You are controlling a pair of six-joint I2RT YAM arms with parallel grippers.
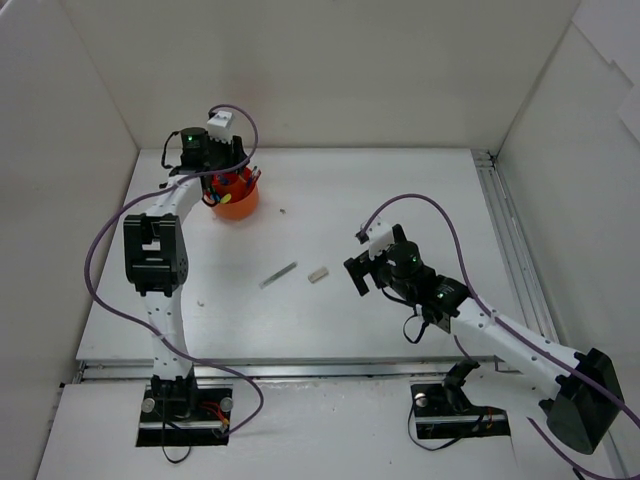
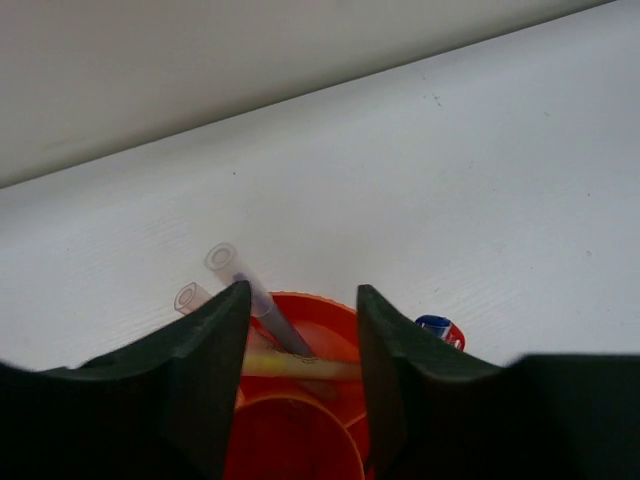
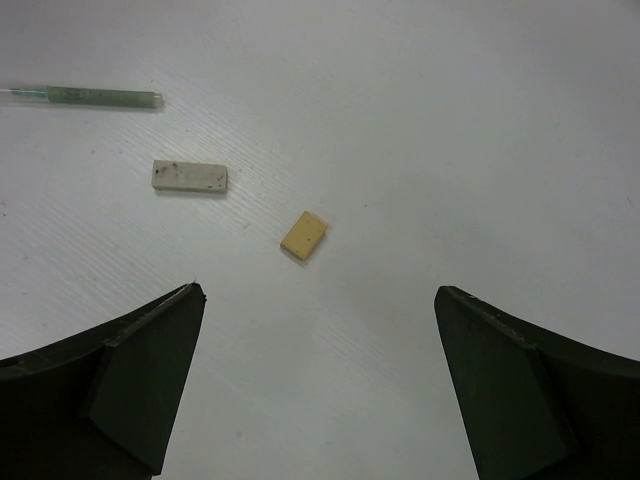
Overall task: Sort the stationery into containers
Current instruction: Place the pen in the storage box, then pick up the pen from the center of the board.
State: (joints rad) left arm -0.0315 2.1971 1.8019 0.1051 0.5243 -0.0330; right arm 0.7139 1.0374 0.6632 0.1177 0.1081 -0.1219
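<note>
- The left gripper (image 1: pixel 230 178) is being held directly over the orange organizer (image 1: pixel 238 205), with its fingers (image 2: pixel 215 340) apart and nothing being clamped.
- The organizer is sitting in the far-left corner of the table (image 1: pixel 420 200), close to the back wall (image 1: pixel 330 70) and the left wall (image 1: pixel 60 150). Little room is being left on those two sides.
- Two clear tubes (image 2: pixel 228 265) and a blue-capped item (image 2: pixel 434 325) are being carried in the organizer. The tubes are leaning out over its rim.
- The right gripper (image 3: pixel 320 292) is being held over mid-table, jaws wide apart and empty.
- A yellowish eraser (image 3: pixel 304 235) is lying just ahead of it, a whitish eraser (image 3: pixel 189 176) beyond that, and a greenish-grey pen (image 3: pixel 95 96) furthest out. All three are lying flat and apart from each other.
- Open surface is being left to the right of and beyond the right gripper, up to the metal rail (image 1: pixel 505 230) at the table's right edge.
- The surface is white and matte. The workspace is being closed in by white panels on three sides.
</note>
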